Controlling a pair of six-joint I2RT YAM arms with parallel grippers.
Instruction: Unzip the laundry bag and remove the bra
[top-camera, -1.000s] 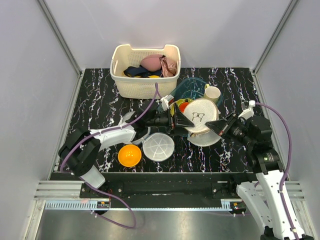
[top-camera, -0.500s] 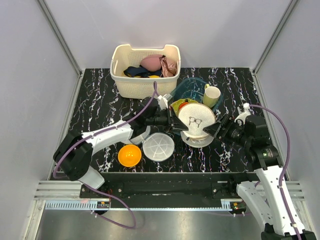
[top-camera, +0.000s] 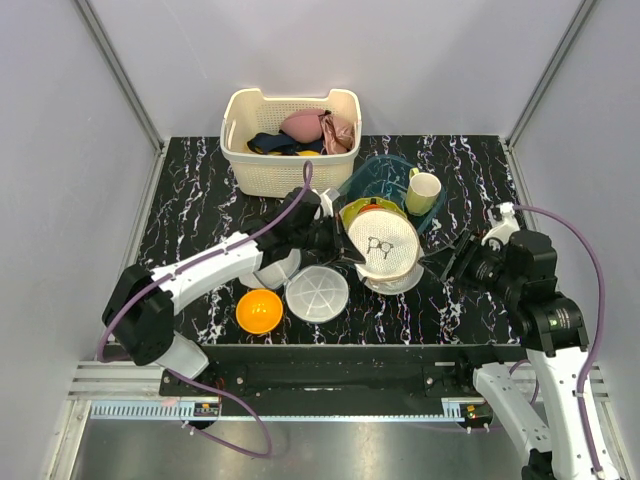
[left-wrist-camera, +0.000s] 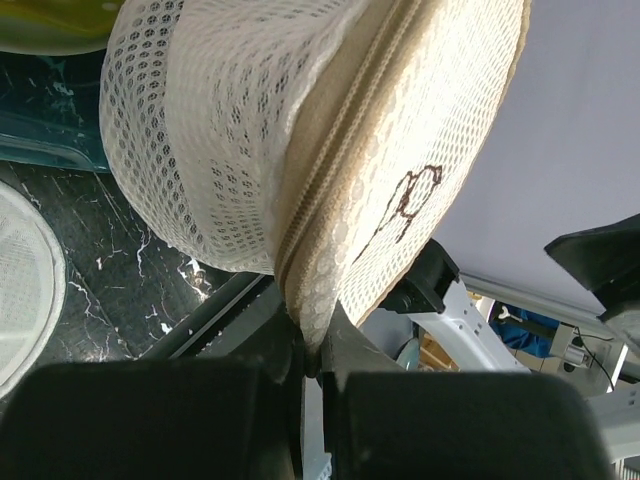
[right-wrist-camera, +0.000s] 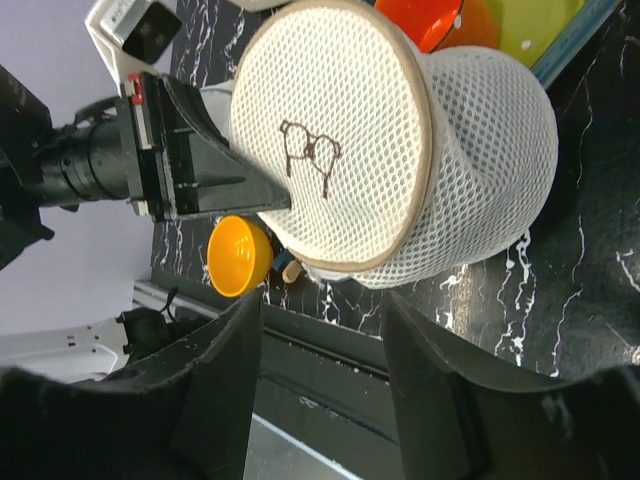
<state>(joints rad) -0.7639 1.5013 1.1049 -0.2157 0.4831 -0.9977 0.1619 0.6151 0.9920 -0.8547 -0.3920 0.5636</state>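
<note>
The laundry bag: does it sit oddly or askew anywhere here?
Yes. The laundry bag is tipped up on its edge rather than lying flat, with the left gripper pinching its zipped rim. The right gripper is open, apart from it. The zip looks closed; no damage shows.

left pincer (top-camera: 343, 250) clamped on laundry bag (top-camera: 385, 245) seam, arm stretched rightward; right pincer (top-camera: 448, 262) agape, free.

no readable text; dark glasses-like logo (right-wrist-camera: 308, 152) on laundry bag (right-wrist-camera: 470, 140)
</note>
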